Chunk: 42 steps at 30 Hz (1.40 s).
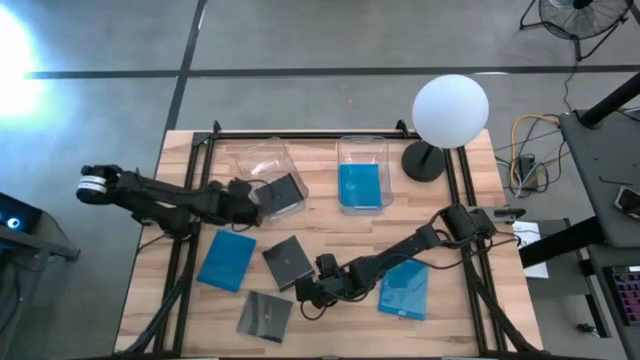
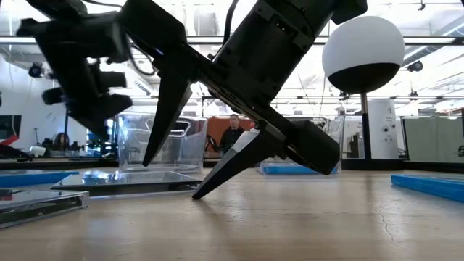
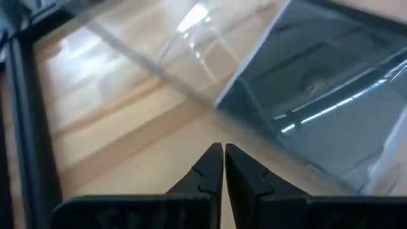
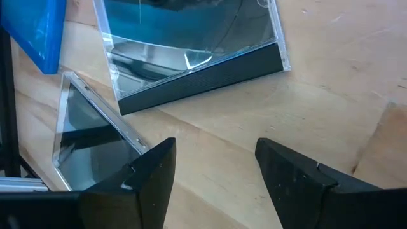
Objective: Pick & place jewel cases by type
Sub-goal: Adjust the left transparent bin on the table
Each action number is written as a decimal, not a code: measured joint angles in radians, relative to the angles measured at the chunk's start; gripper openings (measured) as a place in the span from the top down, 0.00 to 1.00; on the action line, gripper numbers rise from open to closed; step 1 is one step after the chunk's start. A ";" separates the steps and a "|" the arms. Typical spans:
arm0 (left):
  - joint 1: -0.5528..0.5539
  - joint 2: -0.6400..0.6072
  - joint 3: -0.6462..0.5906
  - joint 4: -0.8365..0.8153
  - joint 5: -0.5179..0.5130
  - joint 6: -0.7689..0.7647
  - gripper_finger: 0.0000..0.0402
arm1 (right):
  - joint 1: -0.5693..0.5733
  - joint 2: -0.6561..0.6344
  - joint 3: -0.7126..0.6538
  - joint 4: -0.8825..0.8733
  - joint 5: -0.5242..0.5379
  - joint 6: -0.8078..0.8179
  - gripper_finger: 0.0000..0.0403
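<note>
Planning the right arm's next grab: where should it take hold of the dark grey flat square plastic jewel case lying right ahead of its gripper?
Probably the black spine edge of the dark grey jewel case, which faces the open right gripper. The case lies flat on the wooden table, so come in low from that side and pinch the edge.

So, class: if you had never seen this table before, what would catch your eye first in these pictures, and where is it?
Probably the large white globe lamp on its black base at the table's far right edge. Next, the bright blue translucent jewel case inside the clear plastic bin, at the far middle. Then the two dark arms: the open right gripper reaching toward a dark grey jewel case near the table's middle, and the shut left gripper beside another dark case.
</note>
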 joint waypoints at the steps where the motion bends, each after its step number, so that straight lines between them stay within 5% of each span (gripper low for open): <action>1: 0.023 -0.005 0.000 0.021 0.000 0.039 1.00 | 0.000 0.000 0.000 0.000 0.000 0.000 0.46; 12: 0.236 -0.051 -0.028 -0.025 -0.133 0.081 1.00 | 0.009 0.000 0.000 0.000 0.004 0.029 0.46; 25: 0.483 -0.039 -0.131 0.518 0.024 0.370 1.00 | 0.013 0.000 0.000 0.003 0.003 0.048 0.46; 31: 0.589 -0.039 -0.158 0.724 0.270 0.433 1.00 | 0.015 0.000 0.000 0.004 0.003 0.047 0.46; 38: 0.596 -0.078 -0.133 0.645 0.449 0.532 1.00 | 0.018 -0.020 -0.001 0.005 -0.006 0.002 0.46; 42: 0.560 -0.178 -0.091 0.409 0.350 0.561 1.00 | 0.018 -0.035 -0.002 0.008 0.022 0.019 0.46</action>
